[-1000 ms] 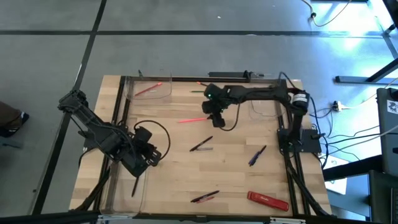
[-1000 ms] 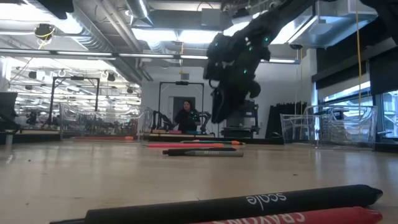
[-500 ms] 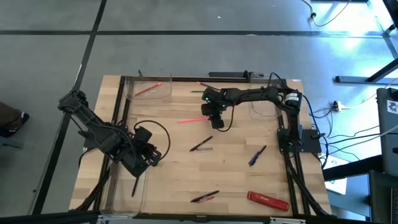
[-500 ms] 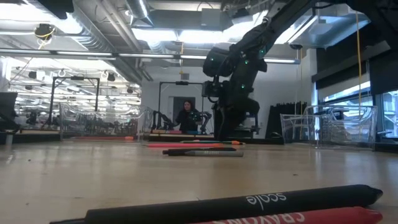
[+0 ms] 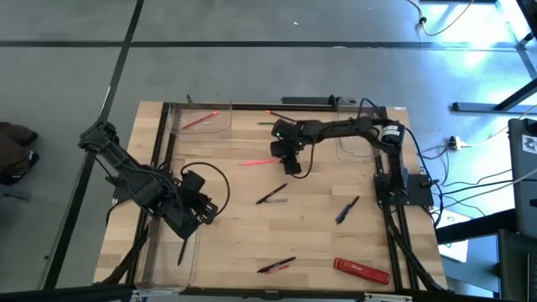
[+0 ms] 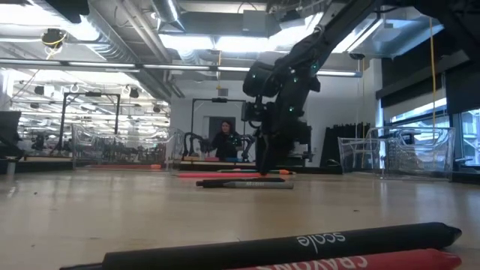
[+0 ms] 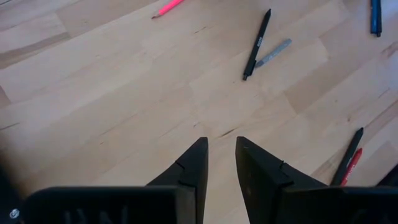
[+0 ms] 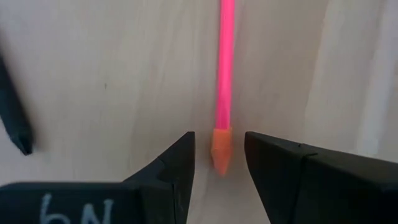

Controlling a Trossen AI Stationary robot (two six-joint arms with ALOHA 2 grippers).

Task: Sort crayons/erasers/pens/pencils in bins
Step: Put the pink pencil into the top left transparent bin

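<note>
Right gripper (image 8: 219, 158) is hanging low over the middle-rear of the surface (image 5: 243, 218), jaws parted and straddling the orange-tipped end of a loose pink crayon (image 5: 255, 161). The wrist view shows the tip sitting between the two fingers, not yet pinched. Judged step: pick-up of this crayon, in its final approach.

Next move, as a judgement: bringing the jaws together squarely on the stick without nudging it sideways, lifting, then carrying it to the rear-left bin (image 5: 201, 119), which is already holding another pink crayon (image 5: 200, 121). The stick is thin and lying flat, so the fingers probably need to be almost touching the wood before they come together; a high pinch risks slipping off or rolling it.

Left gripper (image 7: 220, 163) is waiting at the front-left, over the long bin (image 5: 168, 256) along that edge, jaws slightly apart and holding nothing. A dark pencil (image 5: 182, 252) is lying in that bin.

Lying out unsorted: a black pen with a grey one (image 5: 272, 197) mid-surface, a blue pen (image 5: 346, 210) toward the right, a dark and red pair (image 5: 276, 266) near the front, and a wide flat red bar (image 5: 362, 270) at front-right. A third clear bin (image 5: 357, 144) is sitting at the rear-right.
</note>
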